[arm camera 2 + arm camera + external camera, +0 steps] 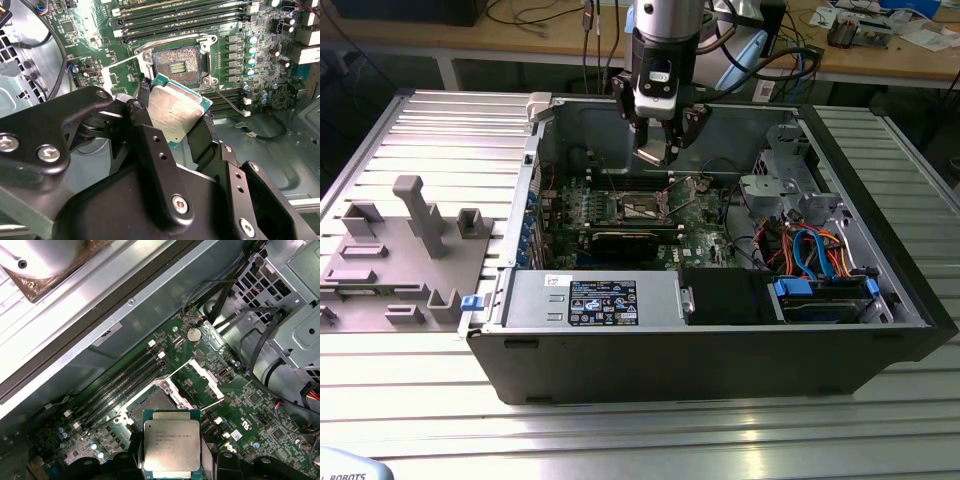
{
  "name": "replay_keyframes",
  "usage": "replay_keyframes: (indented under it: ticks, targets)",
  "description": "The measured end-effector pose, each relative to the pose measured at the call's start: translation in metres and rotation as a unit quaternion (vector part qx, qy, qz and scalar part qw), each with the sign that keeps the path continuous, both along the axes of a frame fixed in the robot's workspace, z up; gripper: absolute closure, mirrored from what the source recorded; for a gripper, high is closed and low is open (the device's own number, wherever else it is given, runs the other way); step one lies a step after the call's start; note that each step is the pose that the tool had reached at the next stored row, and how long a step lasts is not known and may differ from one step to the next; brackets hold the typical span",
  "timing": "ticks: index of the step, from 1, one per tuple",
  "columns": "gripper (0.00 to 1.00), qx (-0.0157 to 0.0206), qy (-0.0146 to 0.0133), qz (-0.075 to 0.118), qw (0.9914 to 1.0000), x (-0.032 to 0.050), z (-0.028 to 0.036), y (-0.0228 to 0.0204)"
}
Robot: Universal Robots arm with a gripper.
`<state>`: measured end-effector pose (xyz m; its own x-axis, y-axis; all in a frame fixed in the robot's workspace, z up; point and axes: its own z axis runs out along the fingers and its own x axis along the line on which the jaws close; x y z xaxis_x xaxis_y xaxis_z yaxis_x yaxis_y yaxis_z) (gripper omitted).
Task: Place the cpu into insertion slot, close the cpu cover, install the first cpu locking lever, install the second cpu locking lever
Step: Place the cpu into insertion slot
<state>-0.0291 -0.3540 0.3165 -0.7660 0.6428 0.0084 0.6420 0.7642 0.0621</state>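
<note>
Green motherboard (705,215) hardware is judged to stand at step 1 of 4, with 0 steps completed. The cpu cover (207,376) is swung up on its hinge beside the insertion slot (177,62), so that the recess is exposed. The cpu (172,112) is carried above the board, near the slot but apart from it, and its metal top is presented to the cameras in both wrist views. The fingers (200,137) of the gripper (662,150) are closed about halfway on 2 opposite edges of the cpu. Seating of the cpu, closing of the cover and installation of both locking levers are judged not yet done.

Containers are listed by size. The slatted metal desk (440,120) carries the black computer case (720,350), which is laid with its open side up. Housed in the case are the motherboard, a labelled power supply (600,300), a grey drive cage (785,170) and bundles of coloured cables (810,250). A grey fixture tray (380,310) with upright holders is set on the desk, just beside the case at the exterior view's left. The insertion slot is unoccupied: a bare contact field is seen within its metal rim.
</note>
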Motion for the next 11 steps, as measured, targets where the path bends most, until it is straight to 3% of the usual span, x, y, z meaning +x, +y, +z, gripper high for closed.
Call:
replay_keyframes:
  ticks: [11]
  targets:
    - [0.46, 0.0000, 0.0000, -0.003, 1.00000, 0.0000, -0.0005, 0.0000]
